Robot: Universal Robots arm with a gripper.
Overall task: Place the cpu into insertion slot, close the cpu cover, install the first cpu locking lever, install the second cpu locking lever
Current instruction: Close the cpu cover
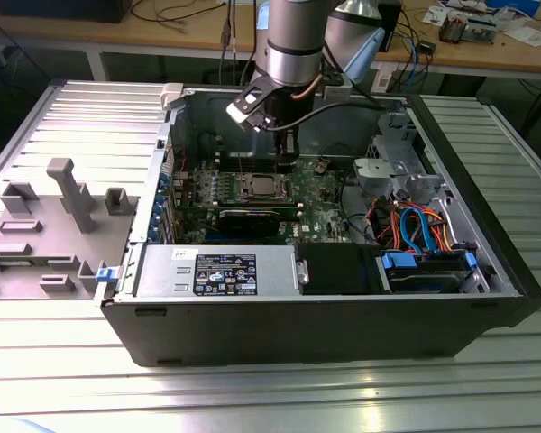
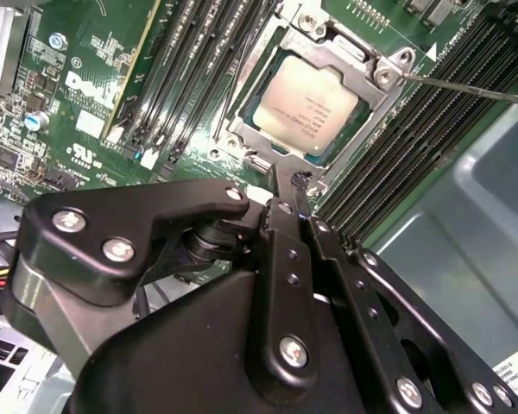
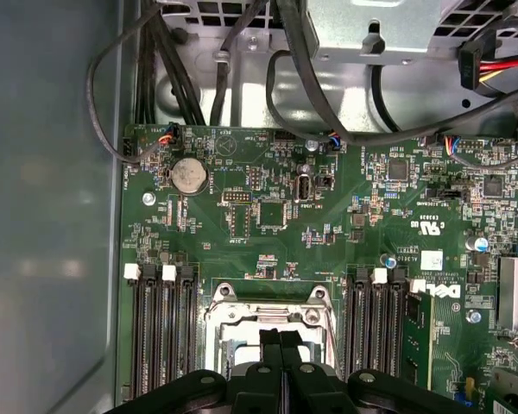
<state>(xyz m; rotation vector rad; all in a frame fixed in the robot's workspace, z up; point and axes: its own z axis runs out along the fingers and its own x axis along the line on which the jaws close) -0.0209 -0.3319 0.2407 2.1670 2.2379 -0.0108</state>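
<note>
I am holding my gripper, jaws pressed together, at the edge of the socket; the chip is sitting inside it, the metal frame lying around it.

We log open black computer case on ribbed metal table. Green motherboard lies beneath claw. Black memory slots flank claw on both sides. Coin cell battery on board, well apart from claw; black cables loop beyond it. Labelled power supply between claw and camera-side case wall. Blue drive bay at exterior view's right of claw. Grey fixture tray outside case, well apart at exterior view's left.
</note>
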